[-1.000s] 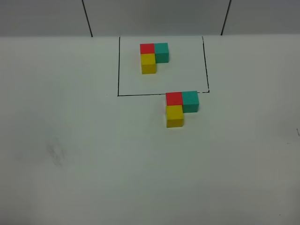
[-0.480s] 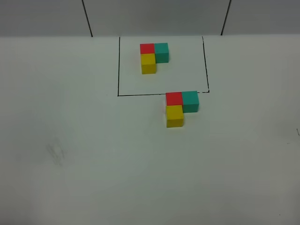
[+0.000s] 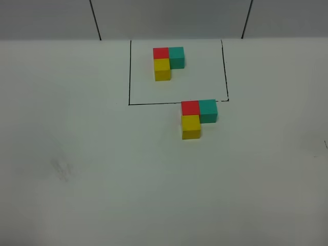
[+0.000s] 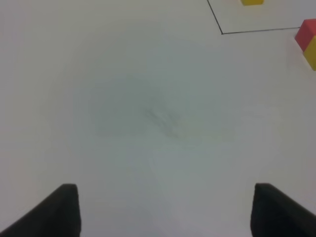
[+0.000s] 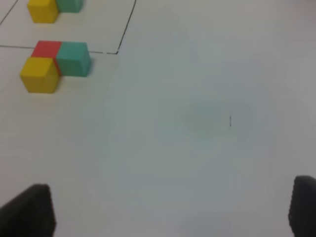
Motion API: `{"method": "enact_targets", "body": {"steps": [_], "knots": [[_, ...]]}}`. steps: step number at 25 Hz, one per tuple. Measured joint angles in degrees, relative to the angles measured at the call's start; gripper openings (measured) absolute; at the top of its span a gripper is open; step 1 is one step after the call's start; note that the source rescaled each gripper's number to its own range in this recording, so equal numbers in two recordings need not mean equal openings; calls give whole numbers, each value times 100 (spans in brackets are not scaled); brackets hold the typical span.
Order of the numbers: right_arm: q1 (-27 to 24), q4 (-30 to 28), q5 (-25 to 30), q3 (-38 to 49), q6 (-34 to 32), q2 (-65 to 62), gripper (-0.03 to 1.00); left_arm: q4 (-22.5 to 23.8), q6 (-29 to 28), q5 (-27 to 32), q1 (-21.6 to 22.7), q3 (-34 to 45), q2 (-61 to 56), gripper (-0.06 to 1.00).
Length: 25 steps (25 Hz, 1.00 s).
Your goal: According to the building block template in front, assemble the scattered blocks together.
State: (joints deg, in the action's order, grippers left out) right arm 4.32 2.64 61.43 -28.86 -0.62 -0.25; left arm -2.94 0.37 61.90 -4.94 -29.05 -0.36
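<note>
Nothing has moved: your red, teal and yellow cube L already matches the template, well ahead of both empty, spread grippers.

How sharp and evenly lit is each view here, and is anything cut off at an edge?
Exterior high: sharp, even light, both L groups, the building block template and the assembled blocks, whole. Left wrist: soft, the red block cut by the frame edge, jaws dark blurs. Right wrist: slightly soft, the assembled blocks whole, short shadows only.
</note>
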Motion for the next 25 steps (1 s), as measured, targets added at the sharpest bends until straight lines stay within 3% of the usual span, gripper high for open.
{"method": "enact_targets", "body": {"steps": [25], "knots": [[0, -204, -10, 11, -282, 0, 89, 0, -37, 0, 0, 0, 0, 57]]}}
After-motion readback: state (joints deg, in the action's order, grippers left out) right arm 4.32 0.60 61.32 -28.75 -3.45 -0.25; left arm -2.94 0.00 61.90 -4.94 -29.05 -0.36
